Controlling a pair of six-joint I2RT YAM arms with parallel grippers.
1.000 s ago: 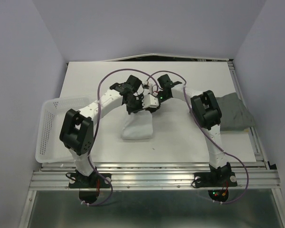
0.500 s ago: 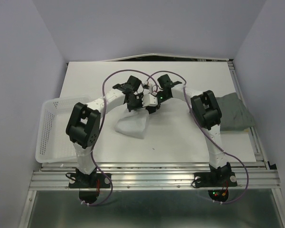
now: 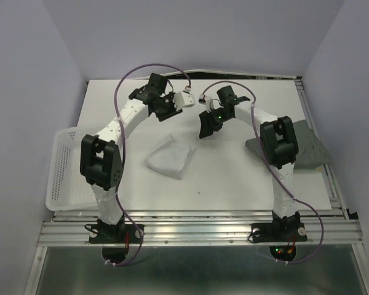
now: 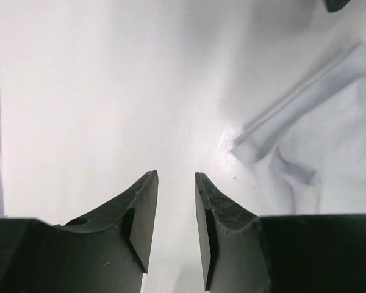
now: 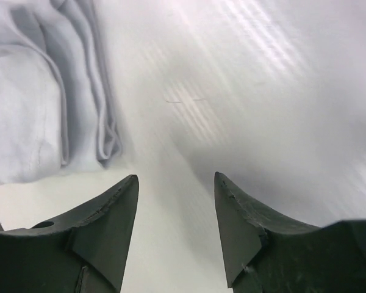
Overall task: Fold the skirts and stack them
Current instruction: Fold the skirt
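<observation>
Left arm (image 3: 126,120) and right arm (image 3: 267,126) have drawn back from the white skirt (image 3: 169,157), which lies folded near the middle of the desk (image 3: 234,178). Left jaws stand apart, empty. Right jaws stand wider apart, also empty. The grey skirt (image 3: 312,147) rests at the desk's right edge, partly behind the right arm.

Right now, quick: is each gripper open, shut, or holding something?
Left gripper: open, holding nothing.
Right gripper: open, holding nothing.
</observation>
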